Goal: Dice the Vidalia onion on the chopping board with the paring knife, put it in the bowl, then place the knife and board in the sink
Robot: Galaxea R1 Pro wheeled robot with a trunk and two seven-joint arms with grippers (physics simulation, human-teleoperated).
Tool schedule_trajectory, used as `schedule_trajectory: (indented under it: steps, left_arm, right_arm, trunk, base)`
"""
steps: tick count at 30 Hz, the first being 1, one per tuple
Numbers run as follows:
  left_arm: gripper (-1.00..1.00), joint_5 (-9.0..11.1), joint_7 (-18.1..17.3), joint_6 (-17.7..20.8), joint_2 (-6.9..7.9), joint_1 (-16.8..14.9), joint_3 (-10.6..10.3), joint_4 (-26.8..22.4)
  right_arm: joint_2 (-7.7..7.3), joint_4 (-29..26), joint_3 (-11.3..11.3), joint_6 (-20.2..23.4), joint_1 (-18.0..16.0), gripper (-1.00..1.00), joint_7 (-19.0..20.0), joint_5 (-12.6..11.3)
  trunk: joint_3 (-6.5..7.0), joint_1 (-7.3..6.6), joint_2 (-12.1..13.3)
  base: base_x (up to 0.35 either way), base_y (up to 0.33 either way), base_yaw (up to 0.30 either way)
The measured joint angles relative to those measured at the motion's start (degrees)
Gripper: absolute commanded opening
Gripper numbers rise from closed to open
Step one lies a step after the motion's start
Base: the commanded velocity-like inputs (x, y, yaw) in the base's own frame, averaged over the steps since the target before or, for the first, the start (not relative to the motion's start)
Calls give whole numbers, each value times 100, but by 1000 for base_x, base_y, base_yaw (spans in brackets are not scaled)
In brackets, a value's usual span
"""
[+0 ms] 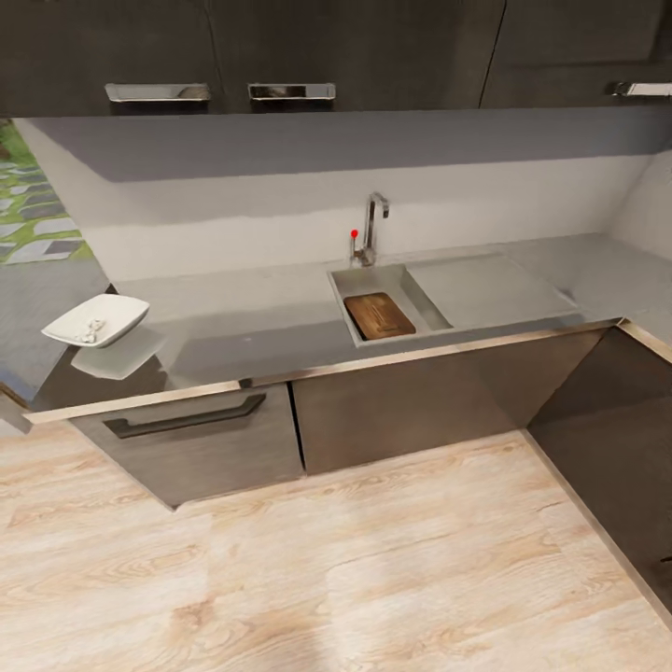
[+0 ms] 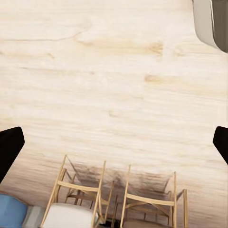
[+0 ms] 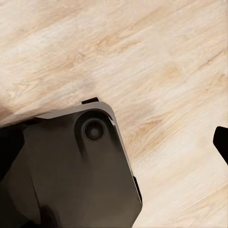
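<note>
The grey sink (image 1: pixel 427 301) is set in the countertop (image 1: pixel 252 313), under a chrome tap (image 1: pixel 373 224) with a red knob. The brown chopping board (image 1: pixel 379 315) lies inside the basin. At the counter's left end stands the white bowl (image 1: pixel 110 313), holding a few small pale pieces (image 1: pixel 91 329). The paring knife and a whole Vidalia onion are out of view. In the left wrist view my left gripper (image 2: pixel 115 145) is open over bare wooden floor. In the right wrist view my right gripper (image 3: pixel 116 142) is open above my own dark base (image 3: pixel 76 175).
Dark cabinets (image 1: pixel 411 397) run under the counter and turn along the right wall. Wall cupboards with metal handles (image 1: pixel 291 91) hang above. Light wooden floor (image 1: pixel 327 569) lies between me and the counter. Wooden chairs (image 2: pixel 118 199) stand on the floor in the left wrist view.
</note>
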Motion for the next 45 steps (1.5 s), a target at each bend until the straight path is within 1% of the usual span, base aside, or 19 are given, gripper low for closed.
schedule_trajectory:
  steps: [12, 17, 26, 30, 33, 45]
  left_arm:
    - [100, 0, 0, -2, 0, 0, -1, 4]
    - [100, 0, 0, 0, 0, 0, -2, 3]
    - [100, 1, 1, 0, 0, 1, 1, 4]
    - [100, 1, 1, 0, 0, 1, -1, 5]
    - [100, 1, 1, 0, 0, 1, -1, 5]
    - [100, 1, 1, 0, 0, 1, 1, 4]
  right_arm:
    - [12, 36, -1, 0, 0, 100, -7, 0]
    - [0, 36, 1, -1, 0, 100, -4, 0]
    - [-4, 37, 2, -8, 0, 100, 1, -9]
    - [-4, 37, 3, -6, 0, 100, 6, -177]
    - [-2, 37, 3, -4, -1, 100, 8, -241]
    - [9, 37, 3, -2, 0, 100, 9, -264]
  trunk:
    - [107, 0, 0]
    - [153, 0, 0]
    - [235, 0, 0]
    - [272, 0, 0]
    - [299, 0, 0]
    - [409, 0, 0]
  base:
    - [0, 0, 136]
    - [0, 0, 56]
    - [0, 0, -59]
    - [0, 0, -73]
    - [0, 0, -73]
    - [0, 0, -73]
